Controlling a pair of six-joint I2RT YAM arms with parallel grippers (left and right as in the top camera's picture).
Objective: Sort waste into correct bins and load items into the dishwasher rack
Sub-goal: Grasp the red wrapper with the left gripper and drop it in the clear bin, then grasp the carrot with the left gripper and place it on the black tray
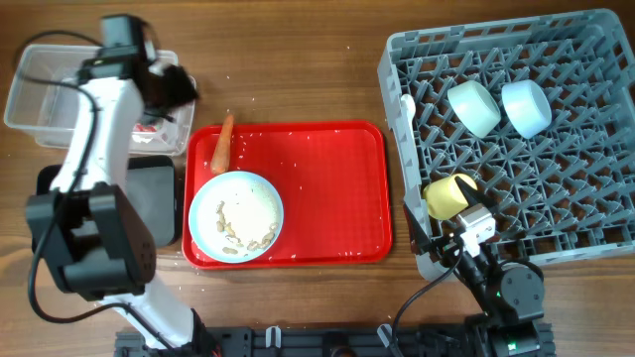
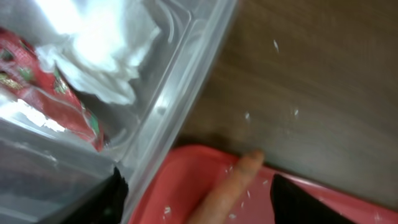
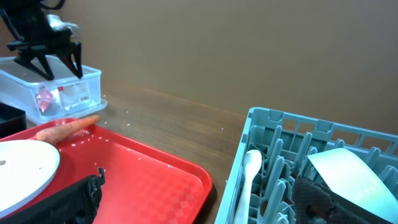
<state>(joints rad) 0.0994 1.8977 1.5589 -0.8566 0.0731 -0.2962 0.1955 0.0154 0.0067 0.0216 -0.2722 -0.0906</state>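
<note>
The orange carrot (image 1: 223,144) lies on the red tray's far left corner and shows in the left wrist view (image 2: 230,186) and the right wrist view (image 3: 65,127). My left gripper (image 1: 177,85) is open and empty above the clear tub's (image 1: 40,94) right edge; its jaws (image 2: 196,202) frame the carrot's tip. The tub holds the white tissue (image 2: 106,50) and the red-and-white wrapper (image 2: 56,99). The pale-blue plate (image 1: 236,215) carries tan, peanut-like pieces. The grey rack (image 1: 556,188) holds two blue bowls (image 1: 473,107), the yellow cup (image 1: 448,195) and the white spoon (image 3: 245,180). My right gripper (image 3: 202,202) is open and empty.
The black tray (image 1: 149,198) sits left of the flat red serving tray (image 1: 337,198), below the tub. Rice crumbs are scattered on the wood near the tub (image 2: 273,43). My right arm's base is at the rack's near edge.
</note>
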